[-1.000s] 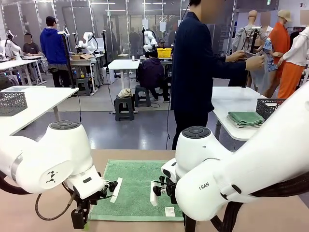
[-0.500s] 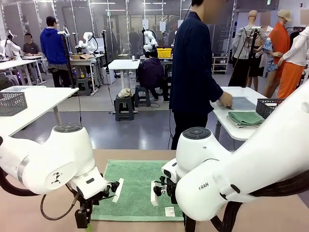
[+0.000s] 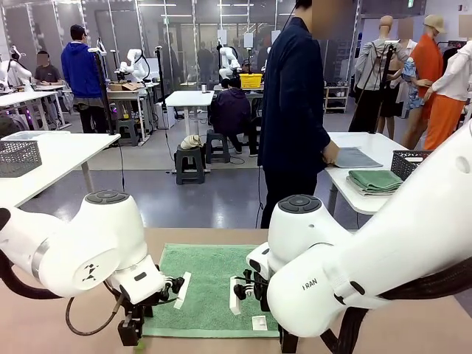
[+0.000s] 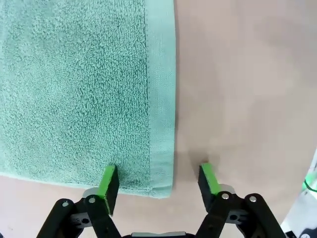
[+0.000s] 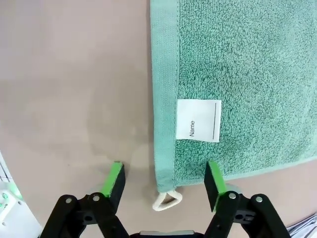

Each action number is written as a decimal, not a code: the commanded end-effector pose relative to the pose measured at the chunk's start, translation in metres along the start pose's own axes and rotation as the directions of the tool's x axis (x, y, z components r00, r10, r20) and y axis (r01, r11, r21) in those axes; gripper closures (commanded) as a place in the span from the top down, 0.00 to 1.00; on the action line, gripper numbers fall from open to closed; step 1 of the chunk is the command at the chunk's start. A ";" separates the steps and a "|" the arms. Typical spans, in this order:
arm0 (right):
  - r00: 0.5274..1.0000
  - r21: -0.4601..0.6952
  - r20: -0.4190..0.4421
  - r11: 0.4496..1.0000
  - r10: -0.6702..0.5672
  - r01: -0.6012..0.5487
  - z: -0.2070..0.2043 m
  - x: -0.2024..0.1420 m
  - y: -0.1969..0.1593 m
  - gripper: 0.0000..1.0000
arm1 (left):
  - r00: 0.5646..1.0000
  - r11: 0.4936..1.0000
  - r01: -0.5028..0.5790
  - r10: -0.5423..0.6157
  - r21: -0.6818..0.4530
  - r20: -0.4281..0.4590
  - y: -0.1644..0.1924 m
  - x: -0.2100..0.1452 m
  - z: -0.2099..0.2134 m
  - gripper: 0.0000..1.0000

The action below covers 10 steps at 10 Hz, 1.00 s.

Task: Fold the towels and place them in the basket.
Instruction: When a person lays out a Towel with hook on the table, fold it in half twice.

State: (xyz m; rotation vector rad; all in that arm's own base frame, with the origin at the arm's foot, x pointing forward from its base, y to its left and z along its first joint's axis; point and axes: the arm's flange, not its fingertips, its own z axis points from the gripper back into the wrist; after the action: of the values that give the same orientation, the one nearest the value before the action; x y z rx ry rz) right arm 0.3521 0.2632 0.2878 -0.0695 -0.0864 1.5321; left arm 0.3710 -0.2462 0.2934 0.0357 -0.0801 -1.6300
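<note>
Where the green towel (image 4: pixel 74 89) lies flat on the table (image 4: pixel 247 89), the left gripper (image 4: pixel 157 171) stands fingers partly apart astride its near corner, gripping nothing: one pad over terry, one over bare tabletop. The right gripper (image 5: pixel 166 168) likewise straddles the corner with the white label (image 5: pixel 198 120) and loop (image 5: pixel 167 200), empty. Far right, the basket (image 3: pixel 413 164) sits on another table beside folded towels (image 3: pixel 376 181).

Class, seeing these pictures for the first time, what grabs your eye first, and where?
A green towel lies flat on the tan table between two white arms. The left gripper and right gripper each hang with open jaws astride a near corner, the right one's by the white label. Beyond, a person in dark clothes faces a side table.
</note>
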 end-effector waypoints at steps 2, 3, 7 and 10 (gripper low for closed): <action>1.000 0.002 0.004 1.000 0.018 -0.018 -0.003 -0.001 -0.003 0.40 | 1.000 0.999 0.010 -0.009 0.038 -0.021 0.004 0.001 -0.004 0.42; 1.000 0.004 0.005 1.000 0.016 -0.016 -0.004 -0.001 -0.004 0.55 | 1.000 0.999 0.009 -0.008 0.038 -0.021 0.004 0.001 -0.004 0.56; 1.000 0.012 0.008 1.000 0.005 -0.005 -0.004 -0.002 -0.005 0.15 | 1.000 0.999 0.012 -0.011 0.037 -0.023 0.004 0.003 -0.002 0.17; 1.000 0.017 0.002 1.000 -0.002 0.002 -0.003 -0.002 -0.005 0.03 | 1.000 0.999 0.017 -0.016 0.030 -0.027 0.005 0.003 0.000 0.00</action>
State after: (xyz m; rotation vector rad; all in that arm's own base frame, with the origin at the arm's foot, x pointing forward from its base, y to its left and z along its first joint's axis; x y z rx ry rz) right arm 0.3583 0.2641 0.2940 -0.0718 -0.1035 1.5239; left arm 0.3753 -0.2490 0.3000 0.0560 -0.0945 -1.6406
